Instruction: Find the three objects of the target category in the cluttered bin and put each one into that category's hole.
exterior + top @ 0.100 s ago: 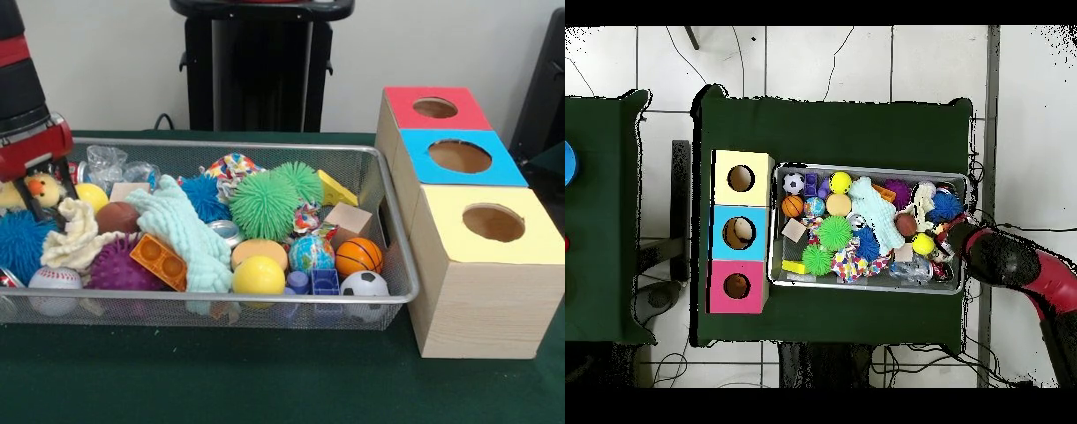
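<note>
A wire mesh bin (388, 190) of silver metal is standing on the table (265, 380), which is wearing a dark green cloth, and the bin's long side is running across the front view. Inside, many toys are lying in a heap: a fuzzy green spiky ball (264, 205), a smaller blue spiky ball (205, 196), a purple knobbly ball (117, 268), a smooth yellow ball (259, 276), a small basketball (358, 256), a soccer ball (365, 284), a baseball (55, 281), a globe-printed ball (311, 253), an orange building brick (159, 261) with round studs, a plain wooden cube (348, 221) and a soft mint-green cloth toy (181, 231) that is lying diagonally over the others. Just beside the bin, three wooden boxes are standing in a row, each with one round hole on top: the red-topped box (434, 108), the blue-topped box (459, 157) and the yellow-topped box (491, 223). The gripper (40, 199) is hanging over the bin's end that is far from the boxes, low among the toys, near a yellow duck toy (37, 189); its fingers are partly open. The overhead view is showing the arm (1020, 265) reaching into the bin from the side, and also a pale thing lying inside the blue-topped box's hole (741, 233), which the front view is not showing. The front view alone is showing the box walls' wood grain.
</note>
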`<action>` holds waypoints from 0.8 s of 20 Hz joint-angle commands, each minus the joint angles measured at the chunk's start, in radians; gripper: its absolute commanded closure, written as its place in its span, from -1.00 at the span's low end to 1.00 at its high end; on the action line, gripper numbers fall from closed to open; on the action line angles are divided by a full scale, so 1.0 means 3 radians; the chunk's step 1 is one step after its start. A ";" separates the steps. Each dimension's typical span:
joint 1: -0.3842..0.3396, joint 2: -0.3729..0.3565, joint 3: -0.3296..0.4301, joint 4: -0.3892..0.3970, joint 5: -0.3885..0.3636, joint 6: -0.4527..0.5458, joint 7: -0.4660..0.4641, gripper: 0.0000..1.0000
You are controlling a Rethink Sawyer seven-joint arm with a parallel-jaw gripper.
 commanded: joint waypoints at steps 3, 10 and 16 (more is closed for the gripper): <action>0.0267 0.0060 -0.0593 -0.0116 -0.0086 0.0021 0.0745 1.00; 0.0299 0.0052 -0.0602 -0.0094 -0.0010 -0.0011 0.0597 1.00; 0.0329 -0.0004 -0.0624 -0.0047 0.0045 -0.0018 0.0628 1.00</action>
